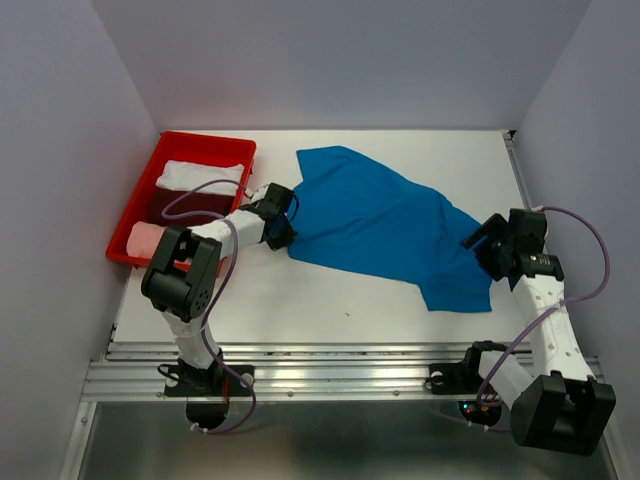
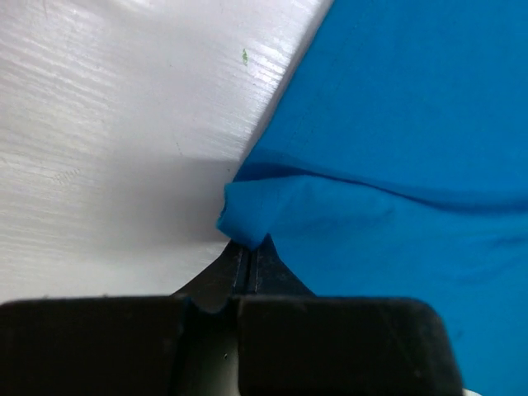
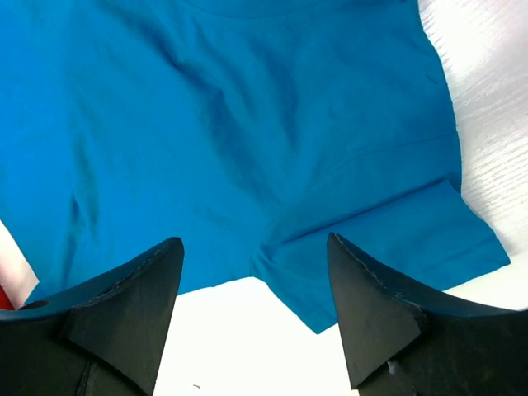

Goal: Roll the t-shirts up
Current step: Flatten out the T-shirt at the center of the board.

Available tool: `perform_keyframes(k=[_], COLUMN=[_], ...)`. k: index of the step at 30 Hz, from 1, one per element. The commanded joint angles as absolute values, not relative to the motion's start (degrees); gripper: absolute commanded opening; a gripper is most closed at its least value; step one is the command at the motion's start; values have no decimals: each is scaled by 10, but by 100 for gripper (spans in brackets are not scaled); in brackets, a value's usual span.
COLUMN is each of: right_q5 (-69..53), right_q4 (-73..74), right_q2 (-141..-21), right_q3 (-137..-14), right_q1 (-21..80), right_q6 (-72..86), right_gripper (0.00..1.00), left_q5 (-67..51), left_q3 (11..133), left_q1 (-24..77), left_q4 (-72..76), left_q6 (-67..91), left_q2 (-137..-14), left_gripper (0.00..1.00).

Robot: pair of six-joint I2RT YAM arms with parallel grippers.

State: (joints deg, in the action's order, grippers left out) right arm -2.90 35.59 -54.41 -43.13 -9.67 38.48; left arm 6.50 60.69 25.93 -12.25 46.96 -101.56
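I see the blue t-shirt (image 1: pixel 385 225) spread roughly flat and slantwise across the middle of the white surface (image 1: pixel 330 300), a bit wrinkled. My left end effector (image 2: pixel 250 247) is closed, pinching a small raised fold at the shirt's left edge; the cloth bunches up right at the fingertips. My right end effector (image 3: pixel 256 241) is spread wide with nothing between the fingers, hanging over the right end of the shirt by a short sleeve; it doesn't touch the cloth. The red tray (image 1: pixel 205 138) sits at the far left of the surface, just beside the left arm. It holds a white tee (image 1: pixel 200 175), a dark red tee (image 1: pixel 195 205) and a rolled pink tee (image 1: pixel 148 238) at its near end.
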Motion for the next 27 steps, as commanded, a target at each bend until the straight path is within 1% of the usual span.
perform_keyframes(k=[1, 5, 6, 10, 16, 22, 27], right_q5=[-17, -23, -21, -15, -6, -72, -73], right_q4=[356, 378, 404, 463, 513, 481, 499], right_q2=[-539, -573, -583, -619, -613, -596, -553], right_q3=[-432, -433, -445, -464, -435, -365, -332], right_q1=[-98, -98, -98, -98, -98, -98, -48], right_q6=[410, 438, 452, 461, 461, 499, 567], right_gripper=[76, 76, 76, 76, 76, 75, 76], left_q5=[79, 88, 88, 70, 42, 27, 19], left_q3=[638, 648, 648, 635, 641, 640, 639], left_q1=[260, 253, 250, 208, 176, 175, 175], left_q4=[-141, -156, -160, -153, -149, -142, -140], left_q6=[436, 416, 410, 403, 378, 372, 368], left_q2=[-989, -944, -927, -897, -885, -891, -896], left_gripper=[0, 0, 0, 0, 0, 0, 0])
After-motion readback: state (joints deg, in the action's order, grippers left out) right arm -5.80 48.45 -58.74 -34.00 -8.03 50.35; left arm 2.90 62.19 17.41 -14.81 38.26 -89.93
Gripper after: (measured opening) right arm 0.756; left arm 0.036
